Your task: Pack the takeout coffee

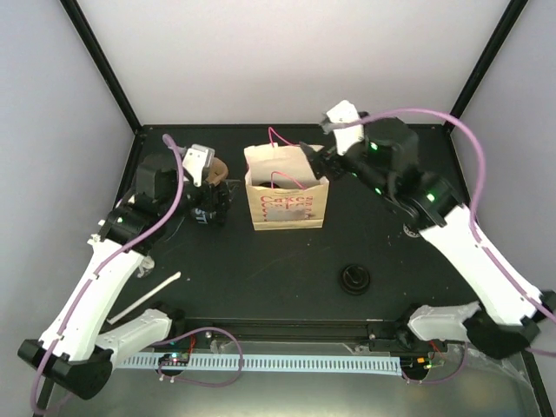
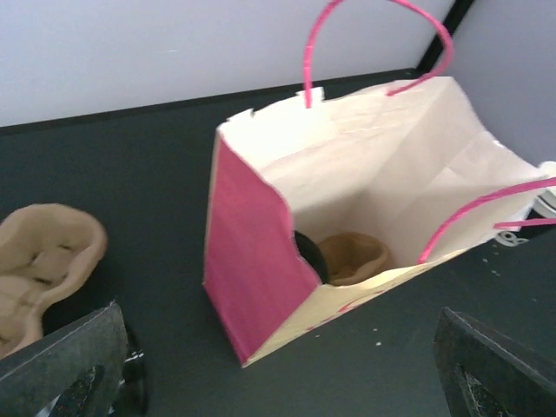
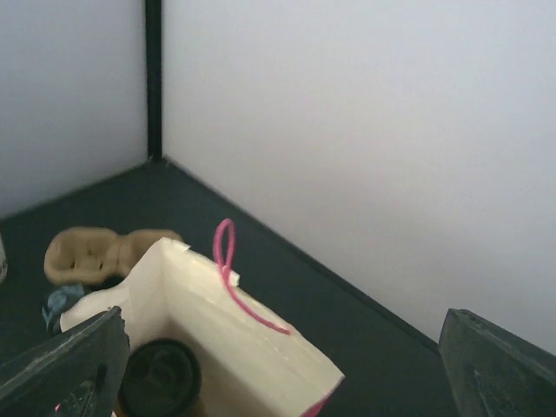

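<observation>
Cup (image 3: 161, 375) in bag (image 1: 287, 207) is judged light, thin-walled, crushable, to be taken gently round its sides; left gripper (image 2: 280, 380) and right gripper (image 3: 282, 373) are spread, empty.

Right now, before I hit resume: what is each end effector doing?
Left end effector: open, holding nothing.
Right end effector: open above the paper bag, holding nothing.

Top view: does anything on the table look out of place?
Two loose items stand out. A black round piece, perhaps a lid, lies alone in front of the paper bag, away from any cup. A white stick lies loose at the near left.
</observation>
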`<action>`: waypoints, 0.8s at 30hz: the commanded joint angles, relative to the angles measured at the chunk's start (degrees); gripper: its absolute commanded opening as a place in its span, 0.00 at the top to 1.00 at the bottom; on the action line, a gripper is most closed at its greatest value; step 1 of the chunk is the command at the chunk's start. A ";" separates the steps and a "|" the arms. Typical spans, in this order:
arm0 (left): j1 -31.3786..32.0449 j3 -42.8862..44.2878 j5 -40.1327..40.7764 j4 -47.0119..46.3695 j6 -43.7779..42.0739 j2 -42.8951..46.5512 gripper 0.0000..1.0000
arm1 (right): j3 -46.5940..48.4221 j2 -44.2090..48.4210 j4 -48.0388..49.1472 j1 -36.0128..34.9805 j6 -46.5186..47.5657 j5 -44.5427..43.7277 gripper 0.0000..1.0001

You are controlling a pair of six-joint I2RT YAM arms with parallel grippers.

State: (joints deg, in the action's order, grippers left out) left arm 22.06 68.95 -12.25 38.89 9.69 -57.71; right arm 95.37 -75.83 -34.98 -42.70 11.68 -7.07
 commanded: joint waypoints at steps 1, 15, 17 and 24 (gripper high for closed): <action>-0.70 -3.73 10.11 0.99 1.68 2.75 0.01 | -8.17 10.72 4.90 0.04 -13.56 -9.47 0.00; -1.15 -20.27 20.23 -5.94 16.88 2.36 0.01 | -38.76 31.72 -8.21 0.04 -38.54 -14.88 0.00; -1.15 -21.83 21.09 -7.50 17.57 1.76 0.01 | -42.18 31.96 -8.53 0.03 -41.51 -13.80 0.00; -1.15 -20.42 25.69 -6.81 22.92 -5.86 0.08 | -50.49 31.53 -10.35 0.00 -54.44 -13.21 0.00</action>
State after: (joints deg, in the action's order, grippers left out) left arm 21.32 46.54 8.95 33.34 27.40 -59.59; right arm 47.62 -44.86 -44.21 -42.70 -31.94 -20.01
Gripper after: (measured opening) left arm 0.945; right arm 0.999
